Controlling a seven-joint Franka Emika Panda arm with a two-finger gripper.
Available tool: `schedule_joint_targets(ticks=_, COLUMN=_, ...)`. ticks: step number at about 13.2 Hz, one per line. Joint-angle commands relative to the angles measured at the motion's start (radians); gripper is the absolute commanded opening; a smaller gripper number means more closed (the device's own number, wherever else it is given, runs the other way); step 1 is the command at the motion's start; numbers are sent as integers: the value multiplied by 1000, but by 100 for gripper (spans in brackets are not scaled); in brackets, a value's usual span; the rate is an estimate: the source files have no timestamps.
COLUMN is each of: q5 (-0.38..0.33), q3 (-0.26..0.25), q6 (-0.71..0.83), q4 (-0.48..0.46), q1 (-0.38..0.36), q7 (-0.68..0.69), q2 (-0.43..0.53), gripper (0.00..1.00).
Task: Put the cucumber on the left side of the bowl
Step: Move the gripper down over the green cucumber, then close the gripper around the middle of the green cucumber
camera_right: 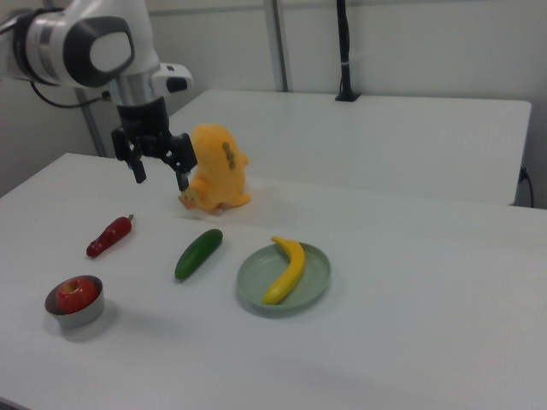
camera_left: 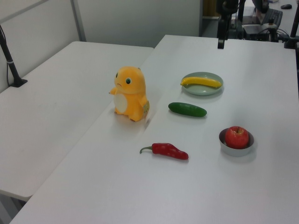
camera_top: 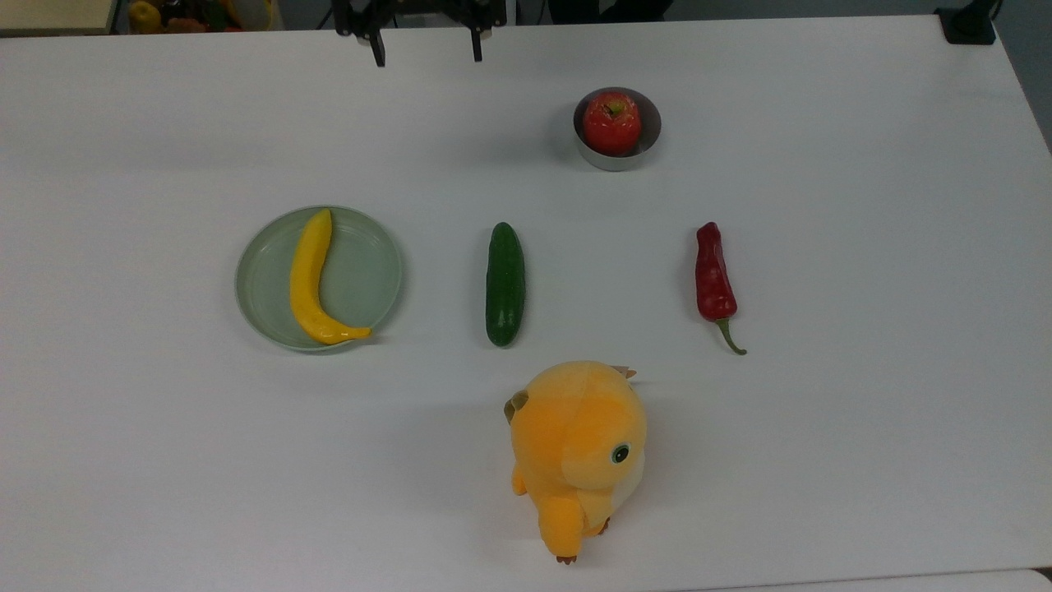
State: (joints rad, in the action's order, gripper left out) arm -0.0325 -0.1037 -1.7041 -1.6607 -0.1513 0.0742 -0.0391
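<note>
Midway across the white table (camera_top: pixel 863 427), the short dark green cucumber (camera_top: pixel 505 284) lies flat, well apart from the small grey metal bowl (camera_top: pixel 649 140) toward the top view's far edge. Above that edge hangs the black two-finger gripper (camera_top: pixel 426 49), jaws apart, seemingly empty.

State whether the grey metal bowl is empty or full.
Full: a red apple sits inside the bowl, filling most of it, its top rising above the rim in the left view.
</note>
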Motion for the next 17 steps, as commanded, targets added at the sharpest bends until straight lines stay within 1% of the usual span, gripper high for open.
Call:
schedule_joint_targets(ticks=1, q5=6, q3=-16, q6=-128, q4=-48, q1=-19, q7=47, q2=-54, gripper=100)
schedule_joint_targets(ticks=3, q5=5, q3=-8, q6=-265, q4=-99, q1=-22, q7=47, q2=-103, gripper=100)
schedule_joint_targets(ticks=4, q5=5, q3=-5, q6=-300, q4=-106, q1=-24, q7=47, q2=-125, gripper=100)
schedule_joint_targets(ticks=5, q5=5, q3=2, q6=-351, q4=-109, q1=-37, q7=42, q2=-166, gripper=100)
schedule_joint_targets(ticks=8, q5=5, q3=16, q6=-442, q4=-110, q1=-45, q7=36, q2=-248, gripper=100)
schedule_joint_targets(ticks=11, q5=5, q3=41, q6=-547, q4=-108, q1=-43, q7=33, q2=-335, gripper=100)
schedule_joint_targets(ticks=12, q5=6, q3=56, q6=-575, q4=-108, q1=-45, q7=32, q2=-358, gripper=100)
schedule_joint_targets(ticks=14, q5=6, q3=65, q6=-603, q4=-108, q1=-43, q7=30, q2=-384, gripper=100)
schedule_joint_targets(ticks=16, q5=6, q3=67, q6=-614, q4=-111, q1=-43, q7=29, q2=-398, gripper=86)
schedule_joint_targets(ticks=17, q5=6, q3=68, q6=-615, q4=-122, q1=-42, q7=29, q2=-400, gripper=70)
